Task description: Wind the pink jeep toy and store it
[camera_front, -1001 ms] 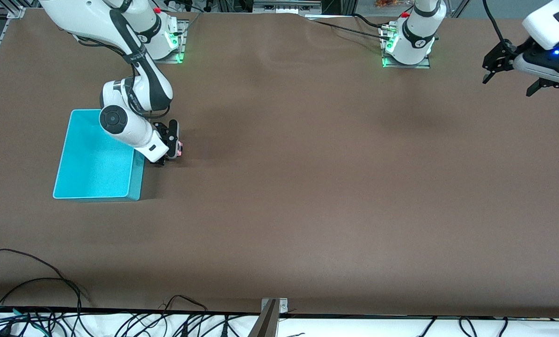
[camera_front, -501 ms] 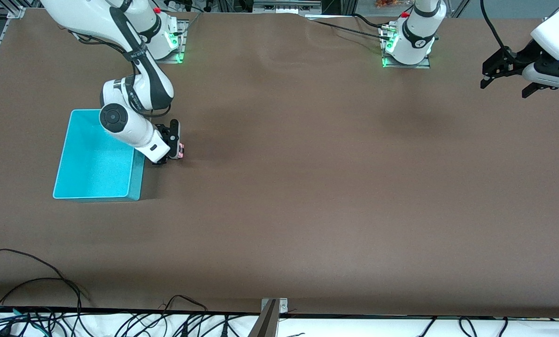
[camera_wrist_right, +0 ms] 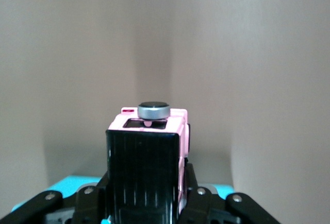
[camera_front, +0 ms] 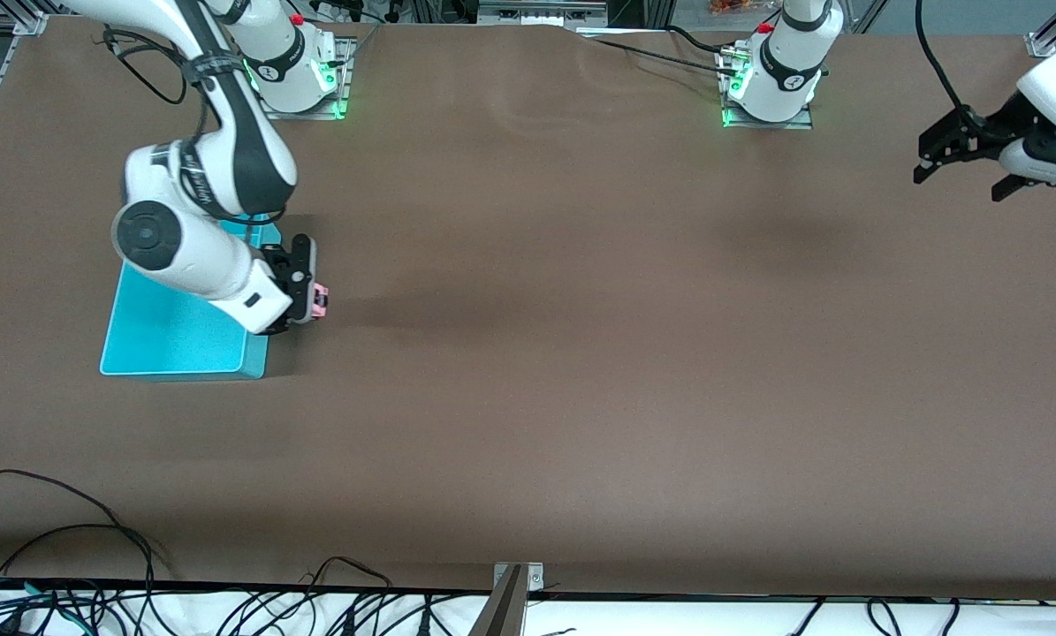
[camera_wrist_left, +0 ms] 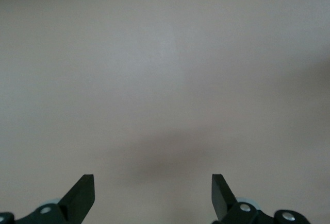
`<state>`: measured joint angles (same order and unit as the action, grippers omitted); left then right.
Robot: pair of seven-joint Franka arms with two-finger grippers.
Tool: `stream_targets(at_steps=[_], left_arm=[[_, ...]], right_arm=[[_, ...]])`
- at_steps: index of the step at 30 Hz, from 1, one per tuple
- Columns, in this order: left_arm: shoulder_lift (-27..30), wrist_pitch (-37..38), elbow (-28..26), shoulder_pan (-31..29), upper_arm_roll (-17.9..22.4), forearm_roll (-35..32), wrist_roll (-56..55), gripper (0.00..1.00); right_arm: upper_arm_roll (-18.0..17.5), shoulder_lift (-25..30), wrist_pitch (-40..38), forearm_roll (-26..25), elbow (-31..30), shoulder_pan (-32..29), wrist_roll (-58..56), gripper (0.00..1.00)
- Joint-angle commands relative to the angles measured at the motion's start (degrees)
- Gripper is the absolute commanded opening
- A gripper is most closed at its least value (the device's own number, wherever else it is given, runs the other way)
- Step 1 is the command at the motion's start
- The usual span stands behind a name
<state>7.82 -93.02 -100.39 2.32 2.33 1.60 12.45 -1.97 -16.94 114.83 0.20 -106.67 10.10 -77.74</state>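
Right gripper jaws clamped, left gripper jaws apart.

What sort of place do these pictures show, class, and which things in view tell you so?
Most likely a robotics lab workbench. Two arm bases are bolted along a brown-covered table, loose cables trail along its edge, and the right gripper holds a pink jeep toy beside a turquoise bin.

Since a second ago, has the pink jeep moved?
Yes. Held in the right pincer, the pink jeep shifted toward the turquoise bin, closer to its wall.
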Motion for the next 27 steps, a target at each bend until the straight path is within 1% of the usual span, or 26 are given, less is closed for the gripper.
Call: stream_targets(at_steps=[1,5,9,12,14,16,20,22,25,27], left_arm=[[-5.6,1.5,5.7,1.1,1.6,1.3,-0.2,1.0],[-8.0,2.1,9.0,1.5,1.9,1.3,-0.2,1.0],[-10.3,3.3,12.2,1.8,1.7,1.2,-0.3,1.0],[-10.6,3.3,12.4,1.9,1.3,1.1,-0.5,1.0],[-10.6,3.3,12.3,1.9,1.2,1.2,-0.5,1.0],[-10.6,3.3,12.2,1.8,1.2,1.4,-0.4,1.0],[-10.4,3.2,12.0,1.9,1.2,1.7,-0.8,1.0],[-10.4,3.1,12.0,3.3,1.3,1.4,-1.6,1.0],[-10.3,3.1,12.0,5.1,1.4,1.2,-6.9,1.0],[-10.3,3.1,12.0,5.4,1.4,1.2,-11.4,1.0]], right_arm=[[3.9,1.7,-5.6,1.2,2.3,-1.0,-5.0,0.0],[8.4,2.4,-7.6,1.3,1.6,-1.1,-9.8,0.0],[12.7,2.4,-7.8,3.5,-0.1,-1.1,-17.0,0.0],[15.6,2.3,-6.5,5.1,-3.8,-1.1,-19.9,0.0],[16.8,2.4,-4.1,5.6,-6.7,-1.1,-21.3,0.0],[17.9,2.4,-1.5,5.8,-9.5,-1.1,-22.9,0.0],[18.8,1.3,4.3,5.8,-14.3,-1.2,-25.0,0.0],[19.0,0.9,7.6,5.8,-16.5,-2.0,-26.0,0.0],[18.9,0.0,11.6,5.8,-19.0,-2.6,-26.8,0.0],[18.9,-0.8,12.7,5.8,-19.6,-3.1,-26.8,0.0]])
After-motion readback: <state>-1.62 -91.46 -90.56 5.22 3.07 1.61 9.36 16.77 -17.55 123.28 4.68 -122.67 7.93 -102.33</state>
